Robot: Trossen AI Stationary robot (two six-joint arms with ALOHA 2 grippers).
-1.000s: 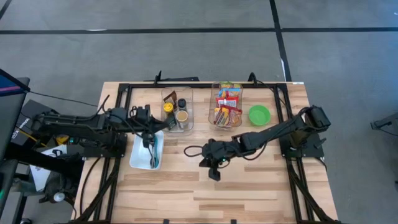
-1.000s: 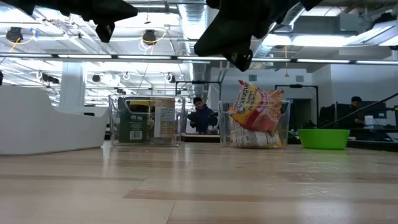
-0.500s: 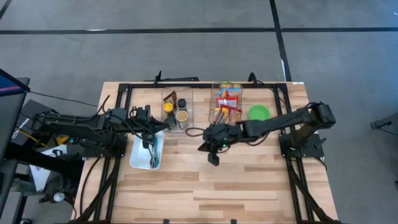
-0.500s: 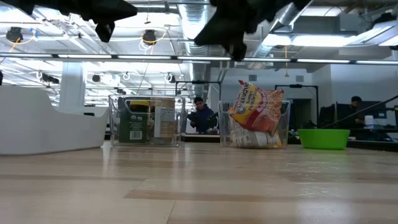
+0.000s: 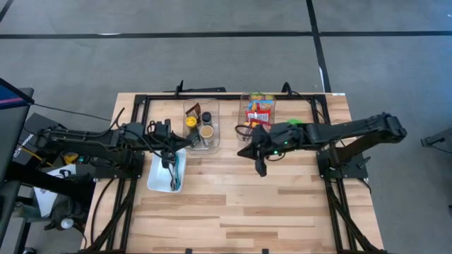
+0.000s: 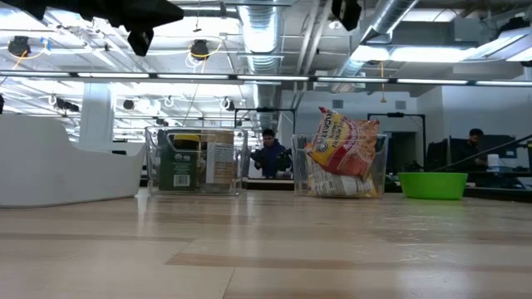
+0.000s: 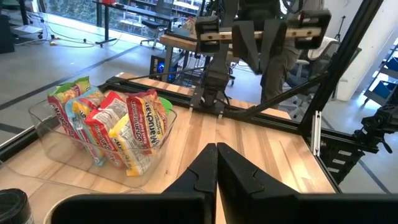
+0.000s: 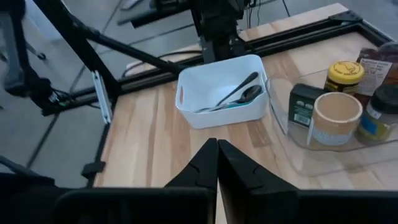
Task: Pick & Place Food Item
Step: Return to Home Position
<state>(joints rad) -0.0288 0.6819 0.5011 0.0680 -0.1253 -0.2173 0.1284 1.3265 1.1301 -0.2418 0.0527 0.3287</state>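
Observation:
A clear bin of bright snack packets [image 5: 258, 113] [image 6: 341, 154] [image 7: 109, 127] stands at the far middle of the table. To its right a green bowl [image 6: 432, 184] rests on the wood. My right gripper [image 5: 261, 169] [image 8: 217, 158] is shut on nothing. It hangs high over the table just in front of that bin, and only its tip [image 6: 347, 12] shows at the top of the low view. My left gripper [image 5: 171, 164] [image 7: 216, 163] is also shut and holds nothing, above a white tray [image 5: 161, 176].
A second clear bin with jars and cans [image 5: 201, 125] [image 8: 336, 115] stands left of the snack bin. The white tray [image 8: 221, 93] holds utensils. A black frame [image 5: 226, 97] runs around the table's far and side edges. People show in the room behind.
My right gripper has risen well above the table, almost out of the top of the low view. It has also drawn back toward the far right, from the table's middle to the front of the snack bin. The left arm has kept still.

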